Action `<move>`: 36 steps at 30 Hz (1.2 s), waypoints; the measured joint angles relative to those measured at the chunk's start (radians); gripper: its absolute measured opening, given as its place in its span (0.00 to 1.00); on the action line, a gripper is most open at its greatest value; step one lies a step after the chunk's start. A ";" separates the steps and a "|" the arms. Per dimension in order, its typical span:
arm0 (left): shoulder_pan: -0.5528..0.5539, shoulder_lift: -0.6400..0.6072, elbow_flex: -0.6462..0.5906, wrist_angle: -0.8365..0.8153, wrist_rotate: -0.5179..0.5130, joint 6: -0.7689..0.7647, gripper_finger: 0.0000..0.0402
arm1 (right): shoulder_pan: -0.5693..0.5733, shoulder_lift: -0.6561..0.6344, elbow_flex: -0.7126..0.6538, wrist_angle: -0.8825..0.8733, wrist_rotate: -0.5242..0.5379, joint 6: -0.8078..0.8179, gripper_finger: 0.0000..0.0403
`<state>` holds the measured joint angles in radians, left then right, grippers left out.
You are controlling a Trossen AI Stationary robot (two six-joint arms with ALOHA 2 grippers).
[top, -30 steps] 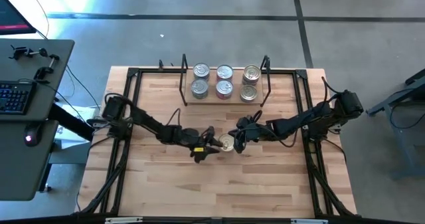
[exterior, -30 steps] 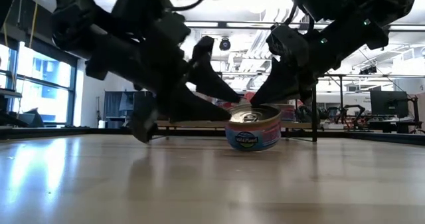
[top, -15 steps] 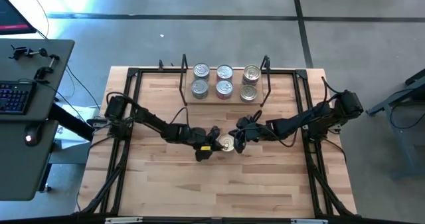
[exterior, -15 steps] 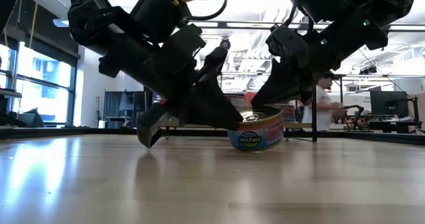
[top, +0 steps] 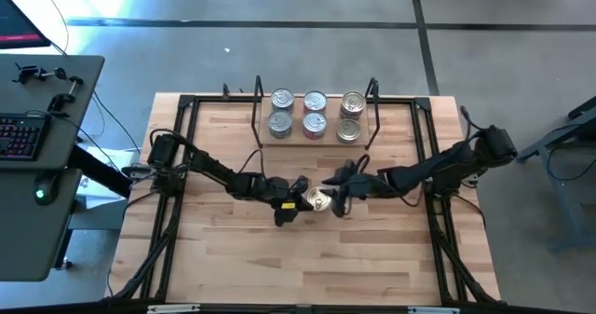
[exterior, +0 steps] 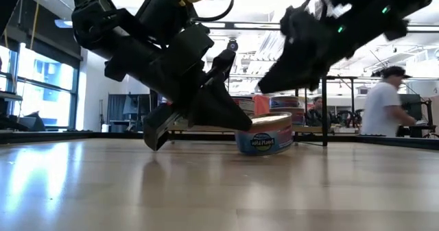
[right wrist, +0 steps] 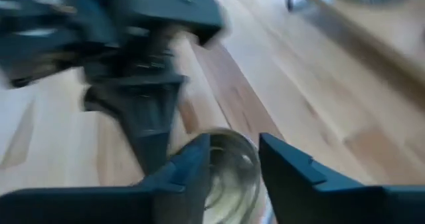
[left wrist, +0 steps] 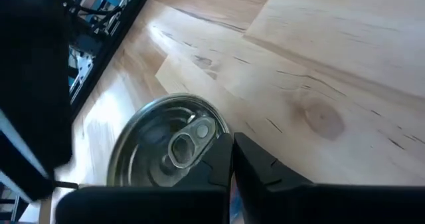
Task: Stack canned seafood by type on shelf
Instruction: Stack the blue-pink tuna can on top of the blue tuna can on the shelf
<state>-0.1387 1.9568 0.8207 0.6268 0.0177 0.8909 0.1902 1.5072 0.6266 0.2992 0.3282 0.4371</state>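
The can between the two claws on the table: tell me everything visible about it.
The can is a short round metal tin with a shiny lid that carries a pull tab, and a blue and pink label around its wall. It lies out on the wooden table, in front of the shelf, slightly tilted, one edge raised. The left claw, shut, touches its rim. The right claw is open just above, not touching it.
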 joint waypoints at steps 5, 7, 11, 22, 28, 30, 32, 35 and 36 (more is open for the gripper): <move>-0.011 -0.013 -0.002 0.006 -0.001 -0.037 0.00 | 0.092 -0.061 0.001 0.005 0.046 -0.210 0.38; -0.019 -0.026 -0.002 0.013 0.000 -0.048 0.00 | 0.143 -0.061 0.001 0.011 0.047 -0.302 0.38; -0.027 -0.058 -0.002 0.019 0.001 -0.072 0.00 | 0.228 -0.017 0.001 0.019 0.084 -0.456 0.38; -0.026 -0.080 0.000 0.033 0.000 -0.087 0.00 | 0.298 0.217 0.001 0.281 0.251 -0.564 0.39; -0.026 -0.080 0.000 0.024 0.000 -0.106 0.00 | 0.305 0.298 0.021 0.281 0.251 -0.599 0.39; -0.029 -0.080 0.000 0.022 -0.015 -0.127 0.00 | 0.307 0.328 0.052 0.270 0.248 -0.625 0.38; -0.042 -0.093 -0.001 0.011 -0.083 -0.142 0.00 | 0.307 0.370 0.091 0.245 0.255 -0.675 0.37; -0.075 -0.142 -0.001 -0.040 -0.232 -0.139 0.00 | 0.308 0.426 0.162 0.166 0.353 -0.718 0.33; -0.086 -0.165 -0.001 -0.070 -0.275 -0.139 0.00 | 0.308 0.439 0.183 0.121 0.392 -0.717 0.30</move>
<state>-0.2244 1.7921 0.8200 0.5570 -0.2572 0.7522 0.4986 1.9464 0.8100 0.4201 0.7198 -0.2797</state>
